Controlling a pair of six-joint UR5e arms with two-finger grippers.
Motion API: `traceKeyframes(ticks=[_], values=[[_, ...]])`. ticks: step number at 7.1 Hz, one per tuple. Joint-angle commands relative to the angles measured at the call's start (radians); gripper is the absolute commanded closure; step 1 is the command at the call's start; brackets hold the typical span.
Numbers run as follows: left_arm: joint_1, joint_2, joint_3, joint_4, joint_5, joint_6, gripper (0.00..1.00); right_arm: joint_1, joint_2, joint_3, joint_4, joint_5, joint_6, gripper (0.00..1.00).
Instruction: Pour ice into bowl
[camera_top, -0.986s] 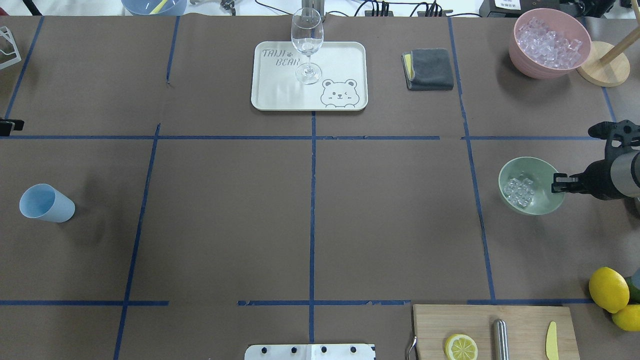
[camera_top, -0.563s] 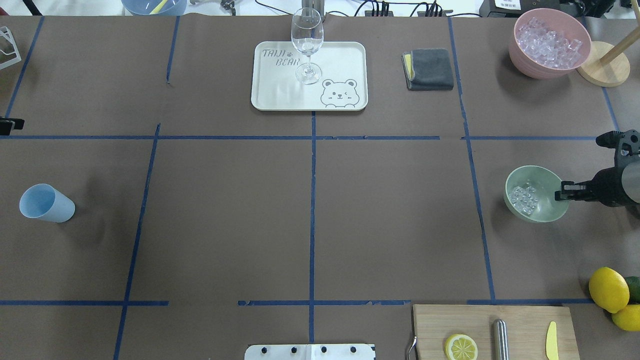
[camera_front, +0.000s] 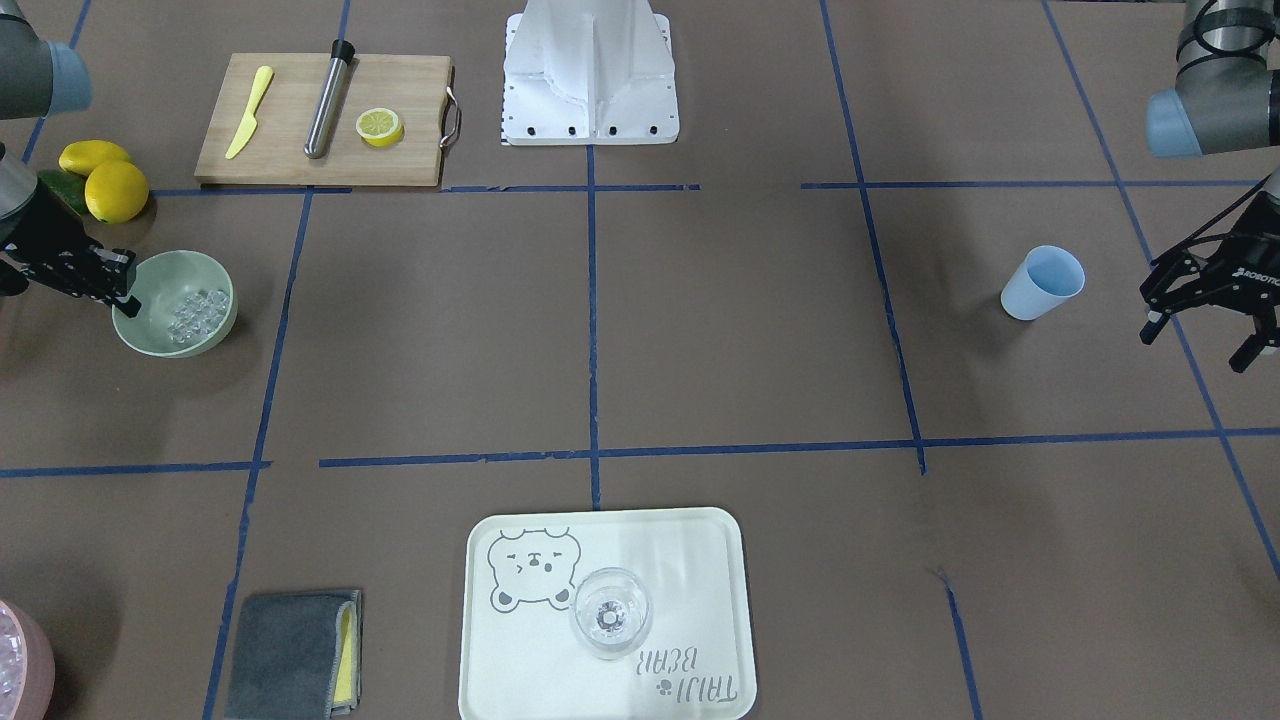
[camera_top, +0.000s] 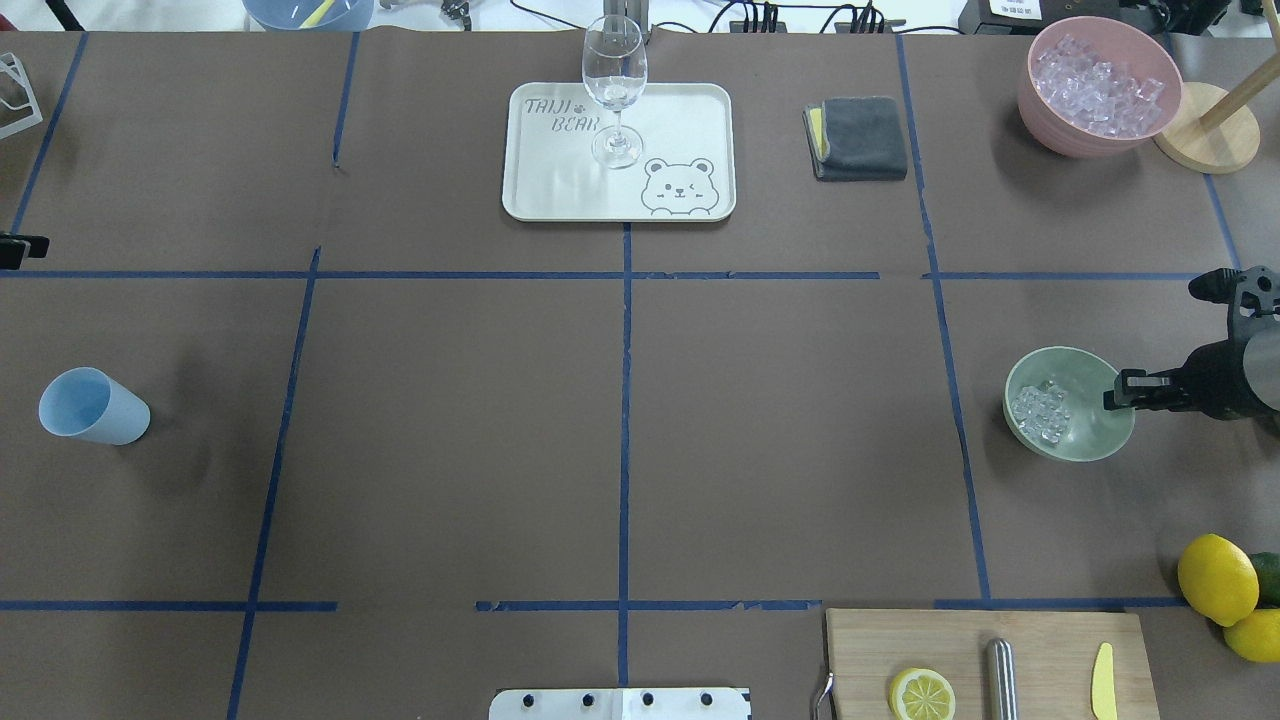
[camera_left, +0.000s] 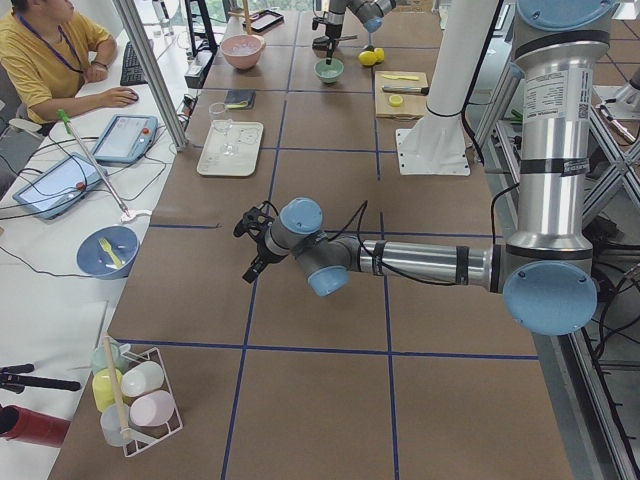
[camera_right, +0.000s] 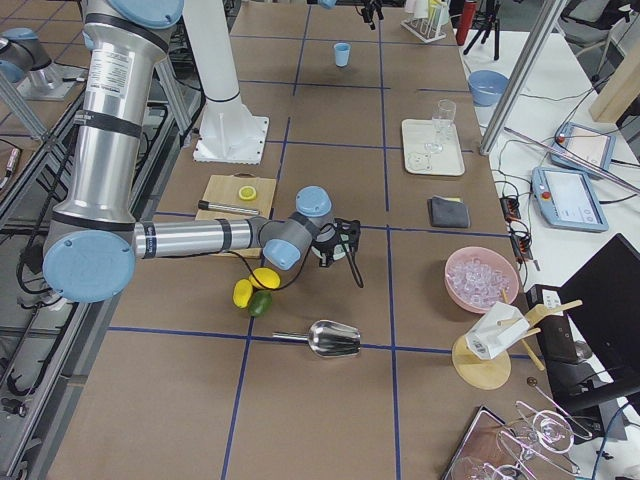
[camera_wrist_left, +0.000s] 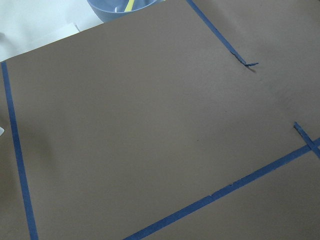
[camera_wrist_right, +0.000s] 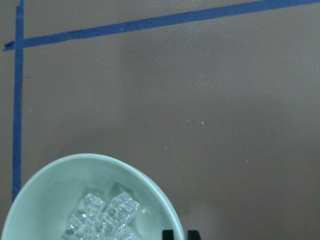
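1. Pinching the bowl (camera_top: 1095, 440) rim with the right claw (camera_top: 1113, 396), far right on the surface (camera_top: 620, 420) (shifted nearer than a second ago).
2. Cradling ice (camera_top: 1038, 412) inside.
3. Hanging with left claw (camera_front: 1196, 352) spread.

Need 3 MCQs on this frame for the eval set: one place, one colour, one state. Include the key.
1. Where does the wine glass stand?
A) on the cutting board
B) on the tray
C) beside the blue cup

2. What colour is the bowl whose rim the right gripper pinches?
A) pink
B) blue
C) sage green

3. What state is the left gripper in?
A) open and empty
B) shut on the blue cup
C) shut on the wine glass

Key:
1 B: its foot rests on the tray, near the bear print.
2 C: the pinched bowl is pale green, with ice inside.
3 A: its jaws stand apart with nothing between them.
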Motion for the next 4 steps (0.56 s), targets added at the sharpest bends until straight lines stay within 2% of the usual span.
traceKeyframes(ticks=[1, 2, 3, 4], values=[[0.000, 0.000, 0.002, 0.001, 0.001, 0.000, 0.00, 0.007, -0.001, 0.010, 0.000, 0.004, -0.001, 0.00], [0.000, 0.002, 0.009, 0.004, -0.003, 0.008, 0.00, 0.086, 0.001, 0.021, -0.012, 0.055, -0.013, 0.00], [-0.012, 0.008, 0.025, 0.009, -0.008, 0.014, 0.00, 0.200, -0.001, 0.011, -0.023, 0.191, -0.037, 0.00], [-0.055, 0.003, 0.060, 0.061, -0.070, 0.038, 0.00, 0.281, 0.007, 0.012, -0.062, 0.235, -0.089, 0.00]])
